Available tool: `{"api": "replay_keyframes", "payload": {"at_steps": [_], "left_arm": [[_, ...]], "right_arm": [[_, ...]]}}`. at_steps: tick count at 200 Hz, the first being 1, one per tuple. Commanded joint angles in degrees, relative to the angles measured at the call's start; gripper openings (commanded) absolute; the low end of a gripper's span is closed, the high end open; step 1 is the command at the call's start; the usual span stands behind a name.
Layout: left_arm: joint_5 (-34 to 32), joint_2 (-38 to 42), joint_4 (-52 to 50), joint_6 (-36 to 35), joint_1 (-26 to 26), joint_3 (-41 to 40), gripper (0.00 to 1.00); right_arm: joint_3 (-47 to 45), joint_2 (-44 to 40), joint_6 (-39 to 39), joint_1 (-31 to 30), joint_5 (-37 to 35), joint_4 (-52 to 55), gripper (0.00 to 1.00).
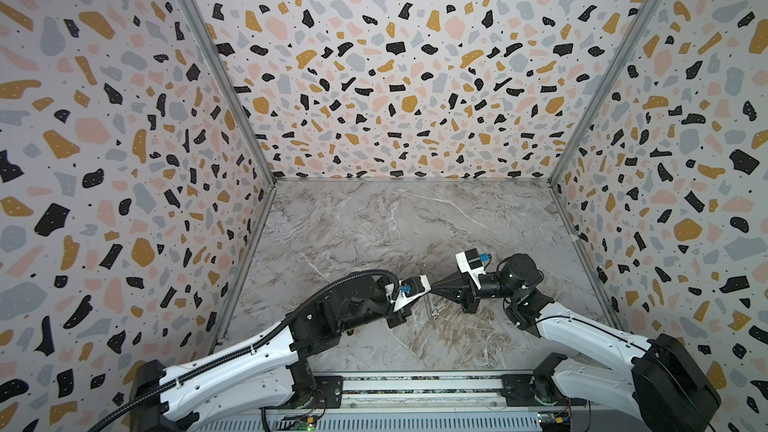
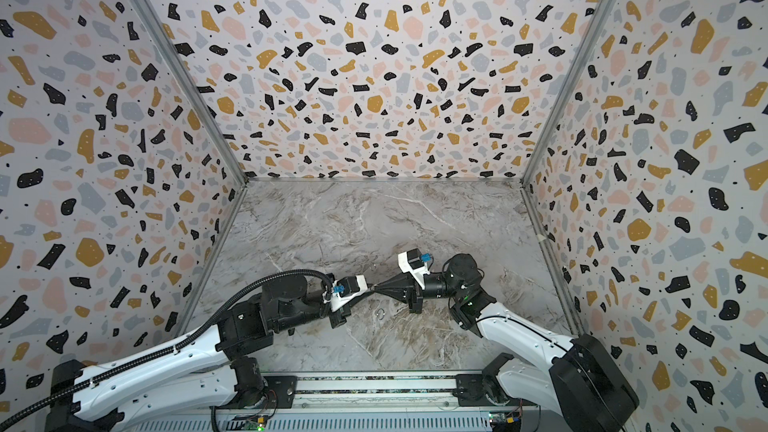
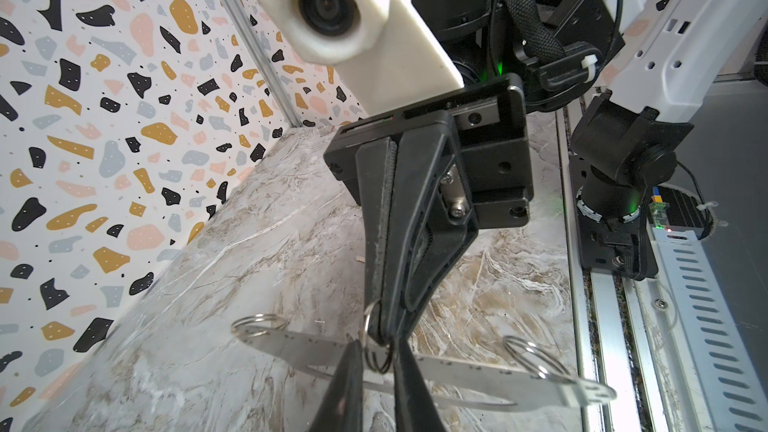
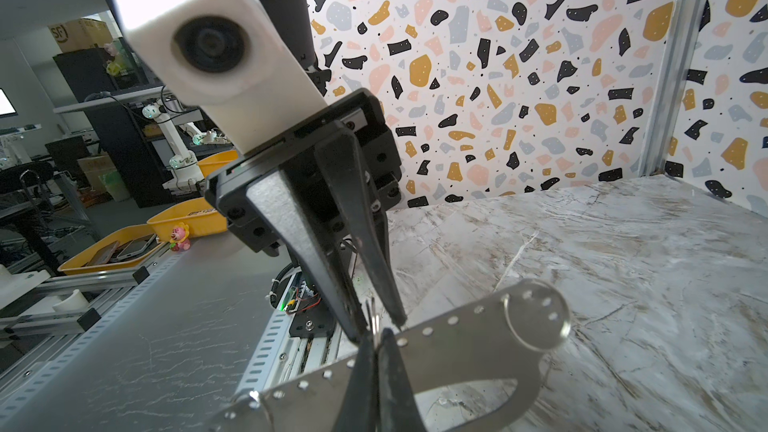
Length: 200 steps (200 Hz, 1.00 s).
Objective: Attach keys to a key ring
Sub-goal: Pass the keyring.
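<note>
Both grippers meet tip to tip above the marble table [image 1: 374, 222]. The key ring [image 4: 465, 338] is a flat grey metal loop with a large oval opening and a dotted straight edge. It hangs under the tips [image 3: 299, 347]. My right gripper [image 4: 377, 334] is shut on a small wire ring [image 3: 376, 353] threaded on that edge. My left gripper [image 3: 378, 344] stands narrowly open, one finger [image 3: 345, 388] on each side of the small ring and of the right gripper [image 3: 380, 326]. In both top views the left gripper [image 1: 426, 289] faces the right gripper [image 2: 376, 288]. The keys are out of view.
More wire rings sit at the plate's ends [image 3: 257, 322] [image 3: 536, 361] [image 4: 536, 313]. Patterned walls [image 1: 395, 76] enclose the table on three sides. A metal rail [image 1: 415, 388] with both arm bases runs along the front edge. A small wire loop [image 2: 380, 314] shows below the tips.
</note>
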<state>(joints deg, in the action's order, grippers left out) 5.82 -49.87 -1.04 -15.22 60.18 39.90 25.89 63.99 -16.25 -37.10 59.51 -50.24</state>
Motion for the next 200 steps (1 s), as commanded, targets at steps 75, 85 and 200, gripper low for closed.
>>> {"api": "replay_keyframes", "payload": {"at_steps": [75,85,200], "left_arm": [[-0.2,-0.8,3.0,-0.2,0.2,1.1,0.03],[-0.5,-1.1,3.0,-0.3,0.2,1.3,0.01],[-5.2,-2.2,1.3,0.1,0.2,0.9,0.00]], "right_arm": [[1.6,0.6,-1.2,-0.2,3.1,-4.3,0.00],[1.6,0.6,-1.0,-0.1,3.1,-4.1,0.00],[-0.8,-8.3,4.4,3.6,-6.9,8.7,0.39]]}}
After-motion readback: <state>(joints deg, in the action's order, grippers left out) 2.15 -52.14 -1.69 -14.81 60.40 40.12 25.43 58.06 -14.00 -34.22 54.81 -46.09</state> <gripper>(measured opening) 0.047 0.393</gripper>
